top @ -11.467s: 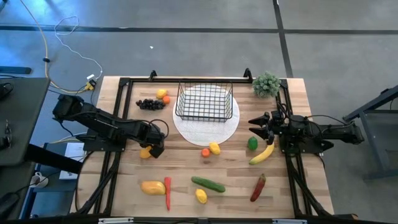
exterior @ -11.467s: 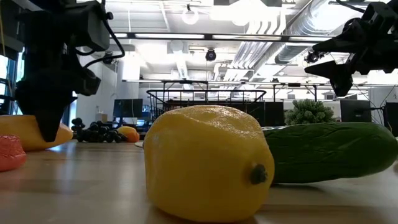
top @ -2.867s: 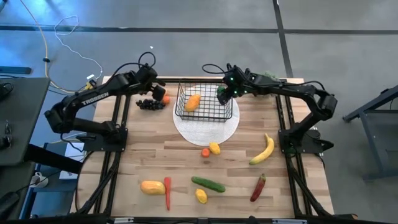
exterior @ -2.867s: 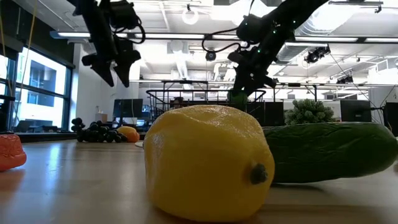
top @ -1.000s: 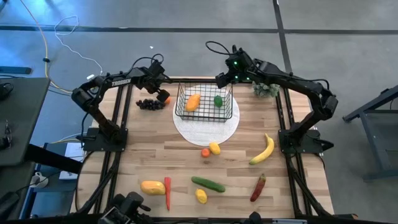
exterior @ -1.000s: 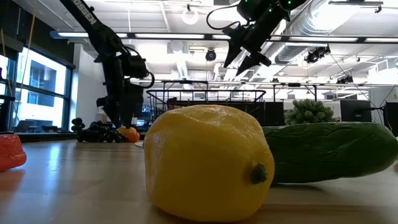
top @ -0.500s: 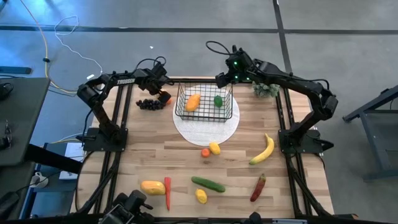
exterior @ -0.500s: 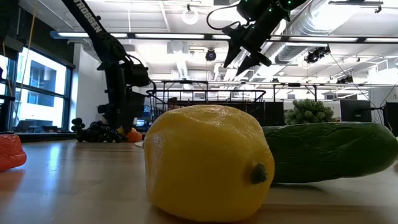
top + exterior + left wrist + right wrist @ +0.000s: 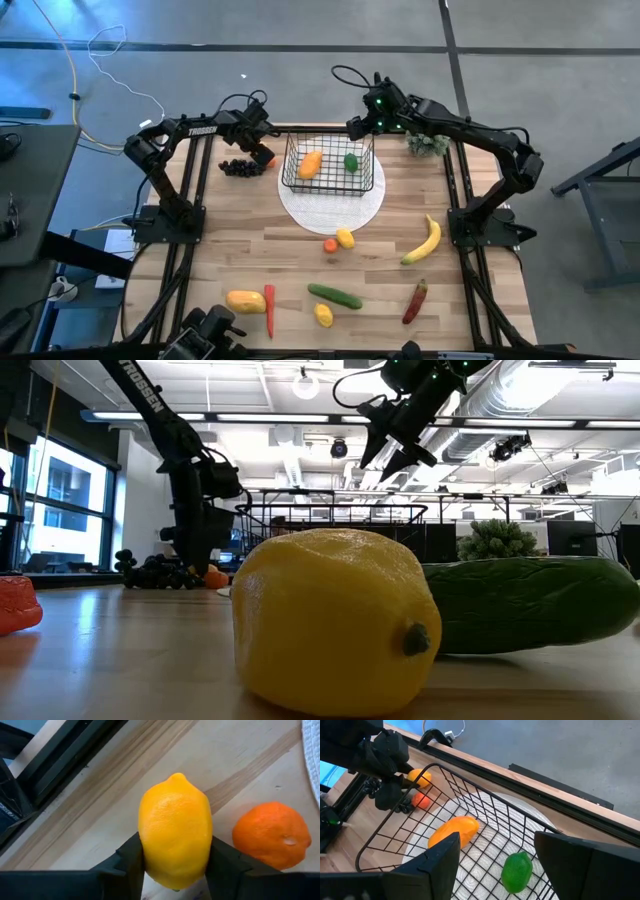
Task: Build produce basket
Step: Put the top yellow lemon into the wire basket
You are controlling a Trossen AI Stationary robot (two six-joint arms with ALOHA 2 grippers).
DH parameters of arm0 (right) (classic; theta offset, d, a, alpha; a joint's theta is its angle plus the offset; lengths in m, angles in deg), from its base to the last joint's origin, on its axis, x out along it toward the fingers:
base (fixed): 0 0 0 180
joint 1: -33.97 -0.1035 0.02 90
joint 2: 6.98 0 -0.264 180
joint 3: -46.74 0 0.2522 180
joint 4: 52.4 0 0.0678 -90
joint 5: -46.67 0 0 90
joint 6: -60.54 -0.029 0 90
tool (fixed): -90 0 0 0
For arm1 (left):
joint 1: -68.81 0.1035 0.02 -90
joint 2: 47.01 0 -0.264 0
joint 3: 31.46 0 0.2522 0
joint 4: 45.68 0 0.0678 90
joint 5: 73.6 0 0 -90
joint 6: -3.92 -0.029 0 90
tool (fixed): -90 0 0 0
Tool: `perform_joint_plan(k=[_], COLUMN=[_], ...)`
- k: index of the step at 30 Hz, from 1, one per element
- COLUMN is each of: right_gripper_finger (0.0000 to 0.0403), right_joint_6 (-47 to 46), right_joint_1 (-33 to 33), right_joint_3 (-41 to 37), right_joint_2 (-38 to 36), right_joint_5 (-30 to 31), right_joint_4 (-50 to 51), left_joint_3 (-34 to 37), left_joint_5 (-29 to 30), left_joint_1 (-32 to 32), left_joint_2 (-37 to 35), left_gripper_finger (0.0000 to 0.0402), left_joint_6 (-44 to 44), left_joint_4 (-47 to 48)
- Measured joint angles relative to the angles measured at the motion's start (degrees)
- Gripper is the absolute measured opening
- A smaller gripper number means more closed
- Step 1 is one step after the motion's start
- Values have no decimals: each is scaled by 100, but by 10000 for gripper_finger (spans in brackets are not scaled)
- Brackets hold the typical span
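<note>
— Yellow lemon, that's what the left gripper has: one dark finger pressed to each flank, an orange fruit just beside it on the wood.
— And the arm's shape?
— Stretched from its base at the table's left edge toward the far side, wrist bent down near the grapes, left of the basket.
— The right gripper?
— High over the basket's far right corner, fingers spread wide, nothing between them; its arm arcs in from the right edge.
— What's in the basket?
— An orange mango and a green lime. It sits on a white disc.
— The rest?
— Banana, cucumber and a chilli lie on the near boards, well apart from it
</note>
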Motion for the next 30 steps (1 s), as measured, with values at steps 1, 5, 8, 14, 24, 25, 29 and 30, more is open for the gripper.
perform_joint_plan(k=[1, 5, 8, 14, 24, 25, 29, 30], right_gripper_finger=[236, 236, 236, 236, 236, 236, 236, 236], right_joint_6=[-3, 16, 17, 21, -4, -12, -111, -111], right_joint_1=[0, 0, 0, 0, 15, 15, 59, 87], right_joint_3=[0, -1, 0, -1, 0, -1, -1, -2], right_joint_2=[0, 0, 0, 0, 0, 0, 0, 0], right_joint_5=[0, -2, -2, -5, 408, 517, 772, 779], right_joint_4=[0, -2, -2, -2, -4, -5, -7, -7], left_joint_3=[-6, -237, -499, -1095, -2124, -2188, -2343, -2347], left_joint_5=[0, 1, 2, 159, -320, -440, -1050, -1205], left_joint_1=[0, 0, 0, 0, -77, -106, -351, -439], left_joint_2=[0, 0, -12, -243, -869, -888, -907, -912], left_gripper_finger=[145, 144, 144, 144, 144, 144, 144, 144], left_joint_6=[3, 99, 138, 260, 823, 906, 1210, 1303], left_joint_4=[20, 337, 578, 969, 966, 936, 754, 639])
